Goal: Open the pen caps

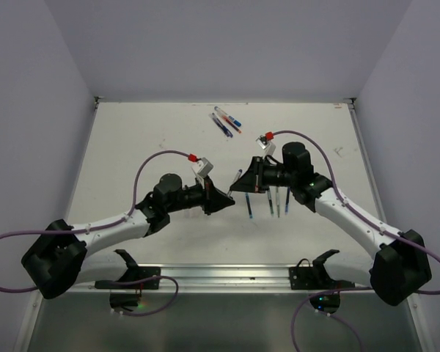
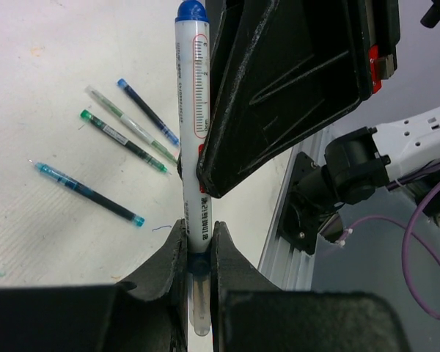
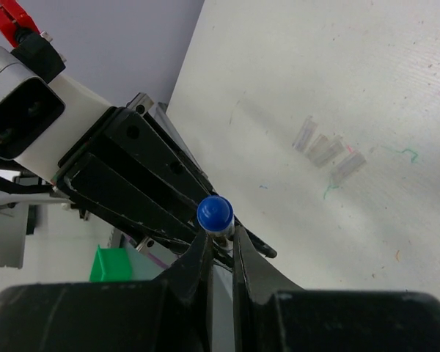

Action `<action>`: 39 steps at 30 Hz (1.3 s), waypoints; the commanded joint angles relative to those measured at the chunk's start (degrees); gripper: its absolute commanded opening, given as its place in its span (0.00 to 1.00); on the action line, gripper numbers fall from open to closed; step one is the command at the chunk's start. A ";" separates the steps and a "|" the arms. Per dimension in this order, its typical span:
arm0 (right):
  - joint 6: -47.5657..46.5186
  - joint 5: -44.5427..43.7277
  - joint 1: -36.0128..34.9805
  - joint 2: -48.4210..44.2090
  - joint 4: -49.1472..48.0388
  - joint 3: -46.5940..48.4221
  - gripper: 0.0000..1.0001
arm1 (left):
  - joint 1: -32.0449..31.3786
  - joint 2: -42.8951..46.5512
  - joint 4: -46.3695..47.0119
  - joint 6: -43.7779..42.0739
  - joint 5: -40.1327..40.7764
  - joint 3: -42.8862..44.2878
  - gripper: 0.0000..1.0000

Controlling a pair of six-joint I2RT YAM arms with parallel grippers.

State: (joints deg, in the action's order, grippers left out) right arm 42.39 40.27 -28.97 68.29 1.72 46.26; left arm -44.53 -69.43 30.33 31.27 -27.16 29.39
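One pen (image 2: 191, 110) with a white printed barrel and a round blue end (image 3: 215, 213) hangs above the table between both grippers. My left gripper (image 2: 198, 231) is shut on its lower part, where a dark blue collar meets a clear pen cap (image 2: 198, 308) that runs down between the fingers. My right gripper (image 3: 221, 235) is shut on the barrel well below the blue end. From above, the left gripper (image 1: 227, 199) and right gripper (image 1: 238, 187) meet tip to tip at mid-table.
Several uncapped pens (image 1: 270, 202) lie under the right arm, also seen in the left wrist view (image 2: 88, 192). Capped pens (image 1: 226, 121) lie at the back. Short clear tubes (image 3: 326, 150) lie together on the table. A rail (image 1: 227, 275) runs along the near edge.
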 commanded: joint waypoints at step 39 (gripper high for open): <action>0.68 -8.54 -2.40 11.86 -25.71 5.68 0.00 | -4.60 5.97 21.98 12.95 -5.10 -10.41 0.00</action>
State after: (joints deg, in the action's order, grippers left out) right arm 48.97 52.10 -30.11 80.55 -25.19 47.03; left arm -44.53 -65.54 57.25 49.04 -15.57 15.07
